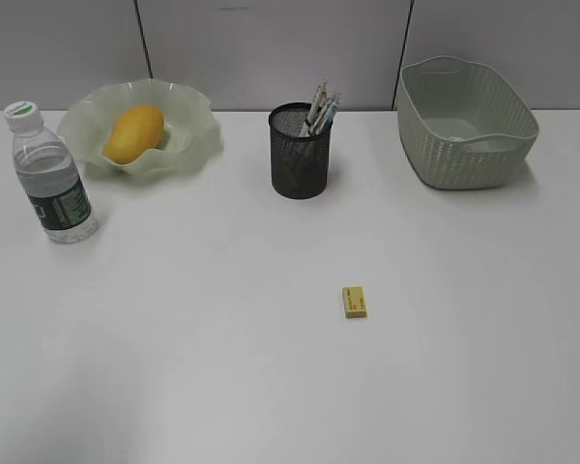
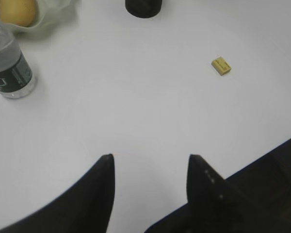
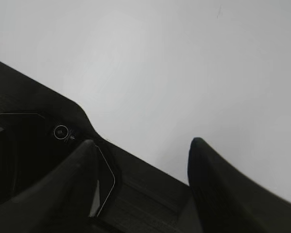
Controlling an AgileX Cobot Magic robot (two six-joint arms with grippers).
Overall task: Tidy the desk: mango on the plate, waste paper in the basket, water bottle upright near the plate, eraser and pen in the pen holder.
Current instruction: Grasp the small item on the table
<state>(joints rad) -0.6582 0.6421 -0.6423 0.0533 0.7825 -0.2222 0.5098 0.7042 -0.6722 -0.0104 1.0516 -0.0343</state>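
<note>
Both my grippers are moving well above the near edge of the desk [image 1: 271, 387], out of the exterior shot. The left one [image 2: 150, 162] has its jaws apart with nothing between them, just bare white tabletop. Same for the right one [image 3: 140, 145]: spread, empty, looking at the desk edge and some dark rig below. Makes sense to me, since neither has anything to carry right now.

Closest loose thing is the eraser [image 1: 355, 301], lying flat by itself in the open, well apart from everything. I'd say that's the last job left, and it's right of centre.

Further back, the bottle [image 1: 51, 174] stands upright on the left, near the plate [image 1: 198, 121], so it looks done. The holder [image 1: 300, 151] sits mid-desk with pens [image 1: 321, 108] poking out the top. The mango [image 1: 133, 133] is lying in the plate. The basket [image 1: 464, 145] is far right; I can't see any paper inside from this angle.
</note>
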